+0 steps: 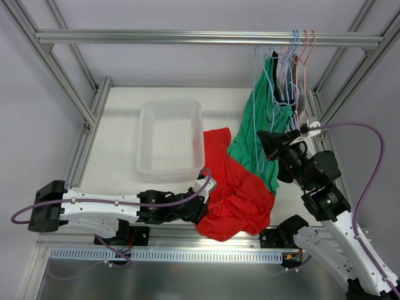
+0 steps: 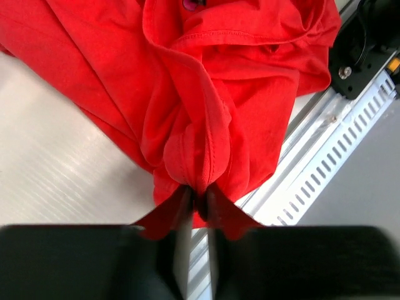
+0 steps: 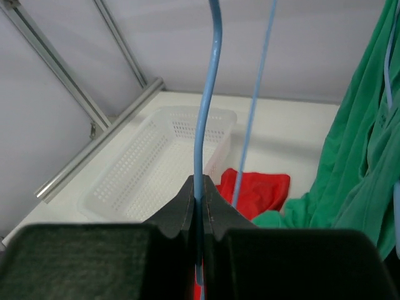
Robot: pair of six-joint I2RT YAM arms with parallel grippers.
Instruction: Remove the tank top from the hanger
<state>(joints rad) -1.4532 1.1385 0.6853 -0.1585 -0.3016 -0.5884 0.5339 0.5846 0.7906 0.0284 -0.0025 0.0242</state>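
— Position of the tank top (image 1: 236, 194) is asked for.

— It is seen crumpled on the surface (image 1: 119, 144), near the front edge, between the two arms. Its upper part is stretched up beside the white basket (image 1: 169, 140), towards the green top (image 1: 250, 134).

— How is the left end effector (image 2: 199, 199) placed?

— It is laid low at the left edge of the red heap. Its fingers are closed tightly on a bunched fold of the fabric, and the fold is shown pinched between them in the left wrist view.

— And the right end effector (image 3: 200, 187)?

— It is raised beside the green top. Its fingers are pressed together on a thin wire of the light-blue hanger (image 3: 201, 125), which rises upright out of them. A second blue wire is seen just beside it.

— Is the tank top off the hanger?

— It is. Red cloth is seen below and behind the gripped wire, but none of it is threaded on the frame.

— Where is the green top hung?

— From the overhead rail (image 1: 187, 37), among other hangers.
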